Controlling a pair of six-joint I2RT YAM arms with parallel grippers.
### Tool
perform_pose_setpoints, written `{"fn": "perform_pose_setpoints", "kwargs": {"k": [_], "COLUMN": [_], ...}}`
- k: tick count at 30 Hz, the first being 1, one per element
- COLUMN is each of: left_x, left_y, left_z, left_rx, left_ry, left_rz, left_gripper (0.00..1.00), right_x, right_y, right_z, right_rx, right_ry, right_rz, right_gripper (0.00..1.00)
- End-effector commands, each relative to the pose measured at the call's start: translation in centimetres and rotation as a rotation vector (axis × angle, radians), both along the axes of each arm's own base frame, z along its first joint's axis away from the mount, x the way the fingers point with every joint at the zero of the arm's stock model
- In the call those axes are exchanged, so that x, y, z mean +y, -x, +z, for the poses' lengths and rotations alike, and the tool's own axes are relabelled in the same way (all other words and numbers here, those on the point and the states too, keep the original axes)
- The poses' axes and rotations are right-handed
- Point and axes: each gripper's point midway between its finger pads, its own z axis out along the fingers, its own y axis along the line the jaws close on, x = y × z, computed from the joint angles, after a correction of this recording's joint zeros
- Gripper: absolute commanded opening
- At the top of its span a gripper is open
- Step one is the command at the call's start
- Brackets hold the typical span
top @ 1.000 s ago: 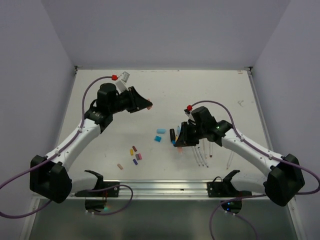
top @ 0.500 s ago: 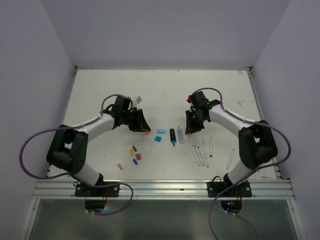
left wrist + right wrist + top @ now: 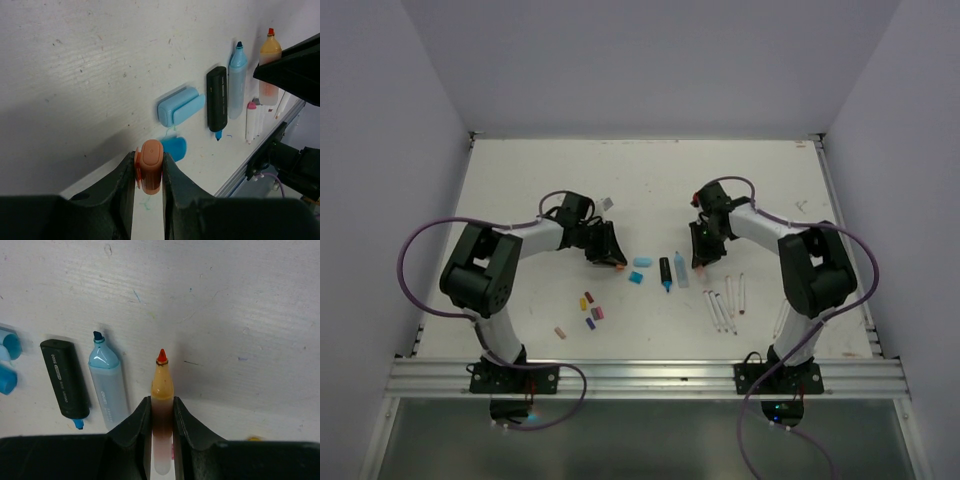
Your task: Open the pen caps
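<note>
My left gripper (image 3: 149, 167) is shut on an orange marker cap (image 3: 150, 165), low over the table next to a dark blue cap (image 3: 173, 148) and a light blue cap (image 3: 180, 106). In the top view that gripper (image 3: 613, 262) is left of the blue caps (image 3: 642, 262). My right gripper (image 3: 162, 407) is shut on the uncapped salmon marker (image 3: 162, 387), whose red tip points away. This marker lies just right of the blue marker (image 3: 106, 385) and the black marker (image 3: 64, 382). In the top view the right gripper (image 3: 698, 262) is beside those markers. Several tiny coloured caps (image 3: 590, 310) lie nearer the front.
Thin white pen barrels (image 3: 722, 308) lie at the front right, one more (image 3: 780, 318) further right. The metal rail (image 3: 650, 375) runs along the near edge. Grey walls close in the table on three sides.
My left gripper has come down with the orange cap, ending beside the blue caps. My right gripper moved back to the right of the blue marker.
</note>
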Motion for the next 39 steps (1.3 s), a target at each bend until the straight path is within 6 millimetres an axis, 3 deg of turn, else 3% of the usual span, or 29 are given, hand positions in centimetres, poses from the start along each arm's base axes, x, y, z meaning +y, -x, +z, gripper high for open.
{"fn": "perform_pose_setpoints", "kwargs": {"k": [1,10,14,21,27,34,36,37,38,39], "left_x": [-1.1,-0.7,-0.4,0.0,0.9,1.6,2.0,2.1,2.2,2.3], "left_y": [-2.1,-1.8,-1.6,-1.5,-1.7,-2.5,-2.6,-2.7,-2.7,-2.7], "left_z": [1.3,0.2,-0.3,-0.5,0.3,3.7,4.3,5.3,5.6,6.1], "left_rx": [-0.082,-0.075,-0.071,-0.08,-0.116,-0.22,-0.232,-0.258,-0.264,-0.273], "left_ry": [0.049,0.021,0.009,-0.017,-0.057,-0.082,-0.094,-0.087,-0.088,-0.082], "left_rz": [-0.034,-0.035,-0.031,-0.021,0.003,0.038,0.064,0.072,0.08,0.092], "left_gripper": [0.22,0.35,0.41,0.42,0.47,0.54,0.62,0.87,1.0,1.0], "right_x": [0.7,1.6,1.9,2.3,2.4,1.8,1.1,0.7,0.4,0.1], "right_y": [-2.1,-2.0,-1.9,-1.9,-1.8,-2.2,-2.3,-2.3,-2.1,-2.0], "right_z": [0.6,-0.4,-0.5,-0.5,-0.4,1.2,1.8,2.3,3.1,3.6], "right_rx": [-0.061,-0.024,-0.025,-0.018,-0.014,-0.06,-0.082,-0.091,-0.096,-0.103], "right_ry": [-0.018,-0.063,-0.082,-0.097,-0.105,-0.087,-0.053,-0.036,-0.022,-0.012], "right_rz": [0.016,0.014,0.015,0.011,0.001,-0.022,-0.037,-0.045,-0.048,-0.047], "right_gripper": [0.0,0.04,0.1,0.24,0.39,0.47,0.49,0.53,0.54,0.56]}}
